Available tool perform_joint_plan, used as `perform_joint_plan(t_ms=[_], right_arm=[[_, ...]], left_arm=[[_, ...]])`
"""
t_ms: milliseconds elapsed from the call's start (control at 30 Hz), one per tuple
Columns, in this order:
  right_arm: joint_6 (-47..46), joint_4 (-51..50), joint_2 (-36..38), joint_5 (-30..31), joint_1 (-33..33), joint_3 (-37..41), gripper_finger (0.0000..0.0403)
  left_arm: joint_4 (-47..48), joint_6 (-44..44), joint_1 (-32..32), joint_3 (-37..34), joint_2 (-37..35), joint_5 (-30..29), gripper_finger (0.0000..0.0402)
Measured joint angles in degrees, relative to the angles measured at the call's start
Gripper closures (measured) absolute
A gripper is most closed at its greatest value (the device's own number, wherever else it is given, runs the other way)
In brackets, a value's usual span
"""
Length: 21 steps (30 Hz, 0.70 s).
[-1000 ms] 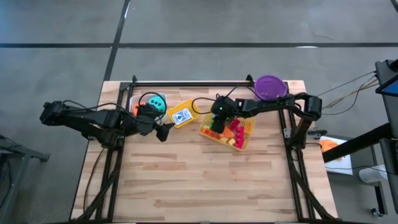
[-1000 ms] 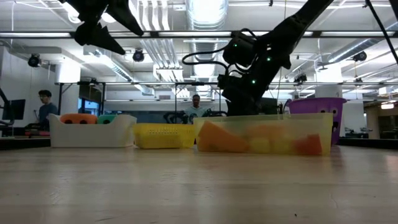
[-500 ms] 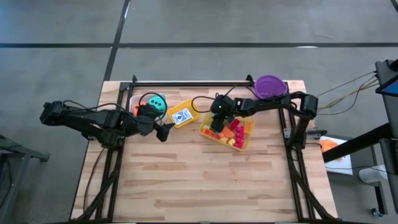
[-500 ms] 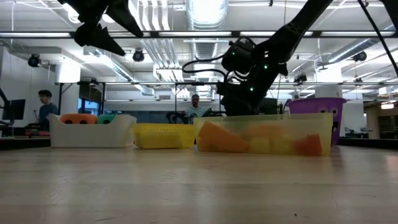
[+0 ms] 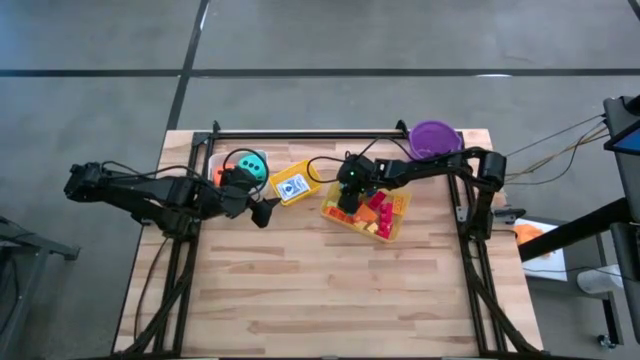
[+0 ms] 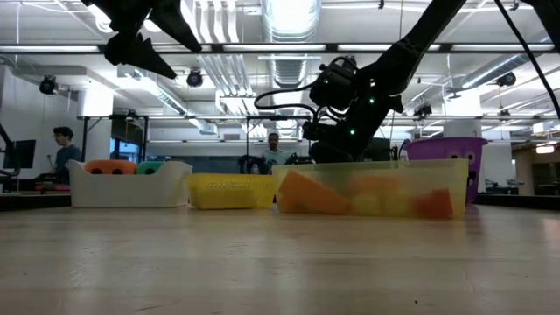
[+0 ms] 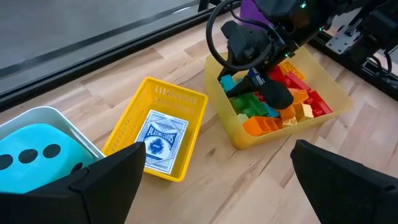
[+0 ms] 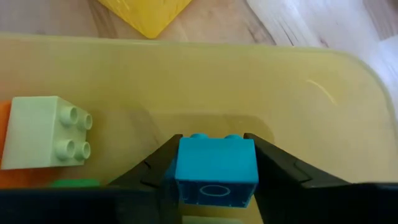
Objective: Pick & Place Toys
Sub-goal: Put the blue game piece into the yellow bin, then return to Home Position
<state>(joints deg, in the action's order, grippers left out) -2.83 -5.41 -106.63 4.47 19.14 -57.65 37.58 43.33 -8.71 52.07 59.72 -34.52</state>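
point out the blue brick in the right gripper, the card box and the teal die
blue brick point(image 8: 216, 168), right wrist view, its front face
card box point(image 7: 159, 140), left wrist view, its printed top
teal die point(image 7: 38, 155), left wrist view, its dotted top face

Teal die point(image 7: 34, 160) cut off by frame edge.

Two arms work over one wooden counter point(image 5: 330, 290), each ending in one tool: the left tool point(image 5: 262, 213) and the right tool point(image 5: 349, 203). Four containers stand on the counter: one white bin point(image 6: 131, 184), one yellow basket point(image 7: 163, 134), one clear bin point(image 7: 273, 127) and one purple bucket point(image 5: 436, 138). The white bin holds two dice, one teal die point(image 7: 34, 158) and one orange die point(image 6: 110, 166). The yellow basket holds one card box point(image 7: 160, 140). The clear bin holds a heap of bricks point(image 7: 280, 102), too many and too overlapped to count exactly. The right tool grips one blue brick point(image 8: 216, 169). Two people show in the room behind the counter.
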Motion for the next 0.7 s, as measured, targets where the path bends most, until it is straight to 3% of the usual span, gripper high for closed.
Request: perform_joint_plan(t_ms=[167,300,700], right_arm=[[-1.04,-0.30,0.05,0.00,0.00,0.00,0.0172],[-1.05,-1.55,1.01,-0.02,-0.07,0.02,0.0139],[-2.41,-6.07,8.11,-0.02,-1.19,0.02,0.0124]], left_arm=[[0.02,0.00,0.00,0.00,0.00,0.00,0.0004],[0.02,0.00,0.00,0.00,0.00,0.02,0.0004],[0.19,-3.43,0.04,0.00,0.00,-0.96,0.0004]])
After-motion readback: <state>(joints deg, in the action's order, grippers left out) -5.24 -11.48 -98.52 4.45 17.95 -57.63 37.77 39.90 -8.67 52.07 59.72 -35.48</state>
